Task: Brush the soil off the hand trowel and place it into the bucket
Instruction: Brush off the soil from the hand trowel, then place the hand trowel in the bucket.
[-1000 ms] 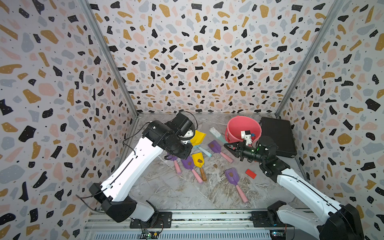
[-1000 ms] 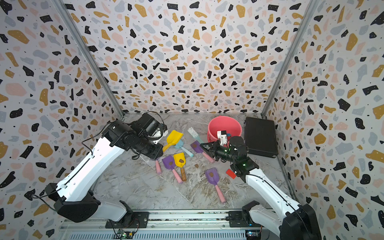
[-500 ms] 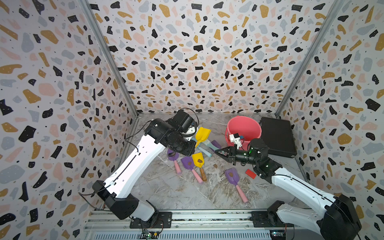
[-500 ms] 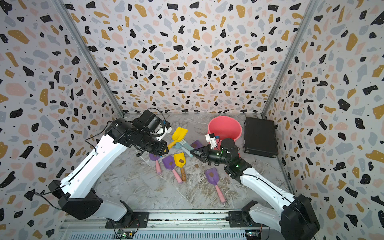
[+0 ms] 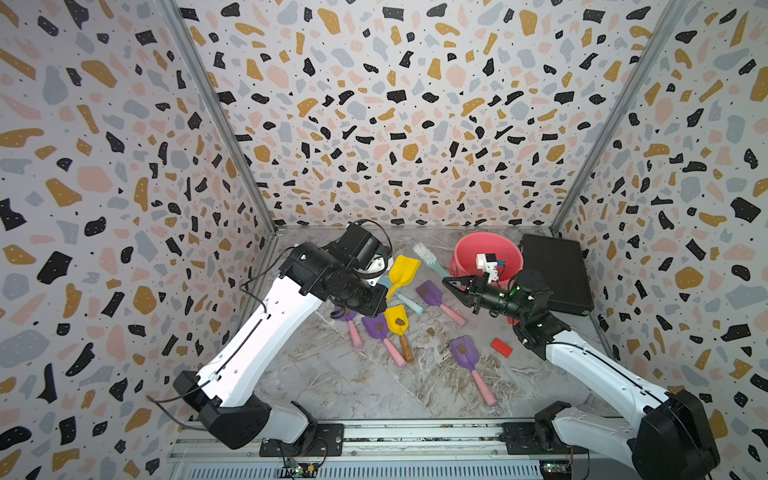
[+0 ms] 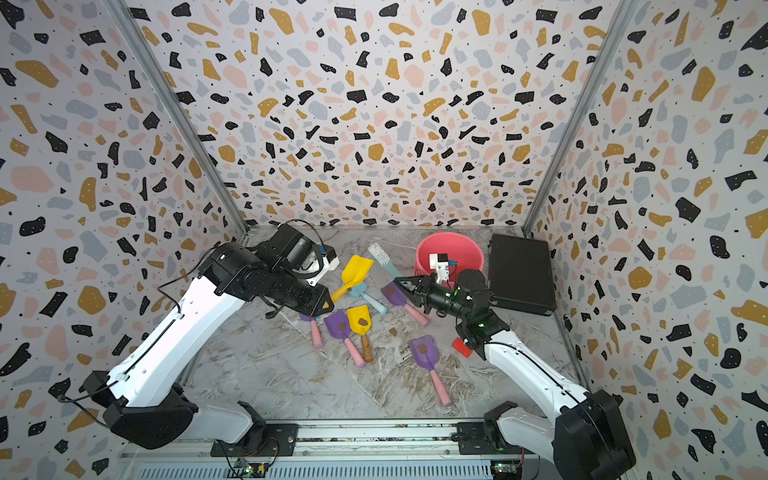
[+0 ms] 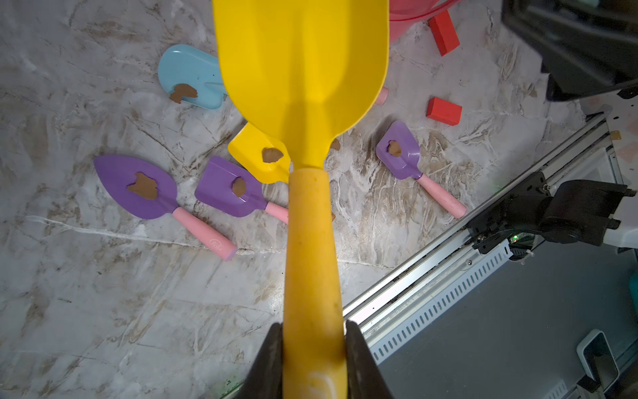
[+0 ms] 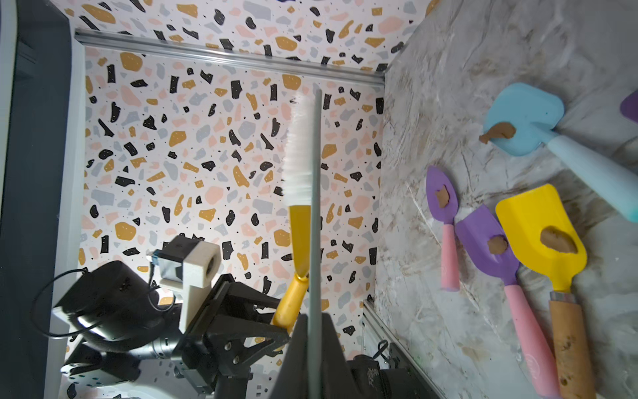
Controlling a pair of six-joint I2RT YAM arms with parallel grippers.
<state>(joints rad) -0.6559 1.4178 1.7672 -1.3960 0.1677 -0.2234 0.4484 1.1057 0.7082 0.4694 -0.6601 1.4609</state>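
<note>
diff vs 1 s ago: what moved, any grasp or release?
The right gripper, shut on the brush, swung toward the yellow trowel, then drew back up toward the bucket. The left gripper nudged that trowel slightly toward the brush. No grasp or release. Unchanged: soiled trowels lying on the table, black case, red block.

The large yellow trowel (image 7: pixel 303 86), its blade tip cut off, hides the handle of the small yellow trowel (image 7: pixel 253 152).
</note>
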